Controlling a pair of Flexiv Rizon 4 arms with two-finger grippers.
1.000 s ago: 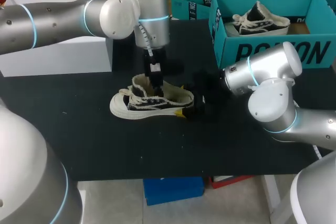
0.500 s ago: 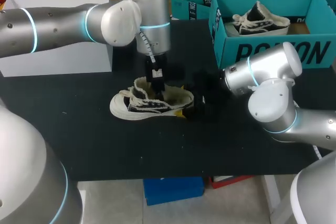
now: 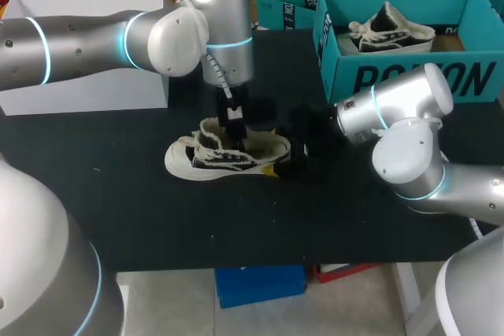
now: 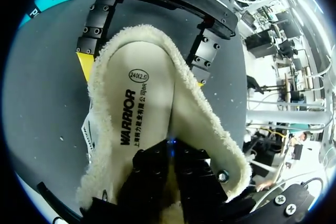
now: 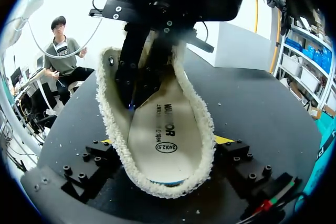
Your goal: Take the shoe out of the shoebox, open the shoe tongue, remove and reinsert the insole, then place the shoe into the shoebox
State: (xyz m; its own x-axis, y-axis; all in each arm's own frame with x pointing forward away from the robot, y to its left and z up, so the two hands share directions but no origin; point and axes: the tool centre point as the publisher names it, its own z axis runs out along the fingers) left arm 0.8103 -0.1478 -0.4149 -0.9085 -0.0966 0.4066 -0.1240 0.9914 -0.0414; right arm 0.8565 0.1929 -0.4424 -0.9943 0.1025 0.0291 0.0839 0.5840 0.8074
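HEAD: shoe [image 3: 224, 155] upright on table [image 3: 157, 218], outside shoebox [image 3: 409, 78]; left claw [image 3: 234, 120] dipped into its opening | LEFT WRIST: left claw's fingers pressed together, tips hidden, over insole [image 4: 139, 108] | RIGHT WRIST: right claw [image 5: 164, 141] clamps shoe's heel from both sides.

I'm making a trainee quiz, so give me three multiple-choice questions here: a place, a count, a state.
1. Where is the left gripper? A over the teal cardboard shoebox; B inside the fleece-lined black-and-white shoe on the black table; C off the table.
2. How many shoes show? A one; B three; C two.
3. The right gripper is: A shut on that shoe's heel; B open above it; C out of view.
Answers: B, it reaches into the opening; C, a second shoe lies in the shoebox; A, both fingers clasp the heel.
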